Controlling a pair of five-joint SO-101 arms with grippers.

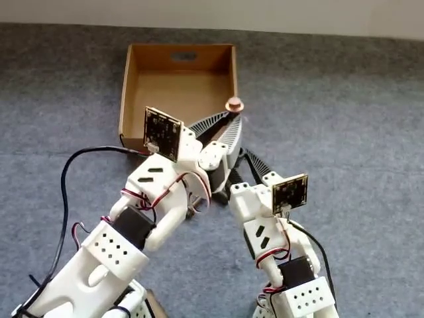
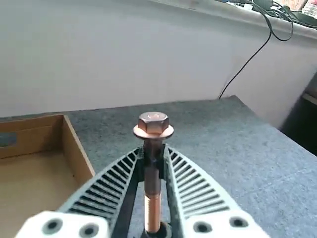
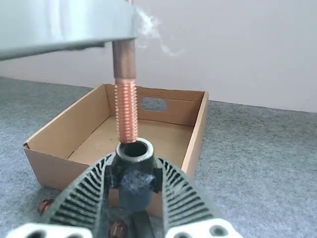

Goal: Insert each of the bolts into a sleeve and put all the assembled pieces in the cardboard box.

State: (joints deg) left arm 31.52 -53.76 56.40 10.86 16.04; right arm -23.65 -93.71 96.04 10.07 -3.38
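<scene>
Left wrist view first, says one: the left gripper [image 2: 153, 150] is clamped on the plain shank of a copper-coloured metal bolt with a hexagonal flanged head [image 2: 153, 125], just outside a side wall of the open brown cardboard box [image 2: 74, 148].

And the other arm? asks the second.

The right gripper [image 3: 134, 162] is closed round a dark cylindrical metal sleeve [image 3: 133, 184], also just outside the box.

How will the bolt handle?

Probably rigid and dense for its size. The smooth shank could slide in that soft ribbed grip, and the thread may catch on the sleeve's rim. The hold under the flange looks right, since it leaves the thread free.

Which way does it point?

Its long axis stands upright, head up, with the threaded end down at the sleeve's upward-facing mouth, a little off centre. Whether the tip is inside cannot be told.
</scene>
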